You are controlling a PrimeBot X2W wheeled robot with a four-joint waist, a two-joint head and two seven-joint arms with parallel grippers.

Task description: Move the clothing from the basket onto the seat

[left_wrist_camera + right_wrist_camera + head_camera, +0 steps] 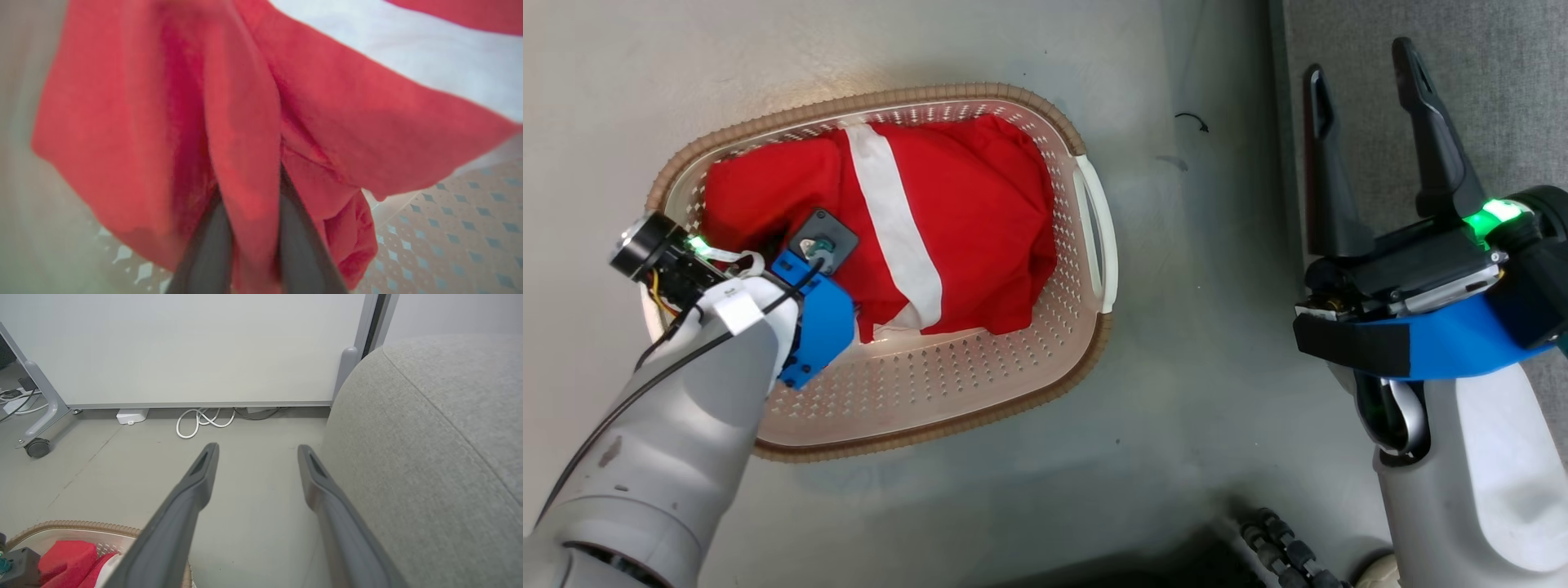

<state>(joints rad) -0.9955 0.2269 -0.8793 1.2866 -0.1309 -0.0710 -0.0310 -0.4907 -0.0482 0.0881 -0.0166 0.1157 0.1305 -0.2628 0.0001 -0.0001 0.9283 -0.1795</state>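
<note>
The clothing, bright red with a broad white stripe, lies bunched in the cream perforated basket on the floor. My left gripper reaches down into the basket's left end. In the left wrist view its dark fingers press on either side of a raised fold of the red clothing; the tips are buried in the fabric. My right gripper hovers open and holds nothing, right of the basket at the edge of the grey seat. The right wrist view shows the right gripper beside the seat, with the basket's rim at lower left.
Grey floor surrounds the basket. A white panel on a caster stands beyond, with a coiled white cable at its foot. A small black cord lies on the floor. A black ribbed hose shows at the bottom edge.
</note>
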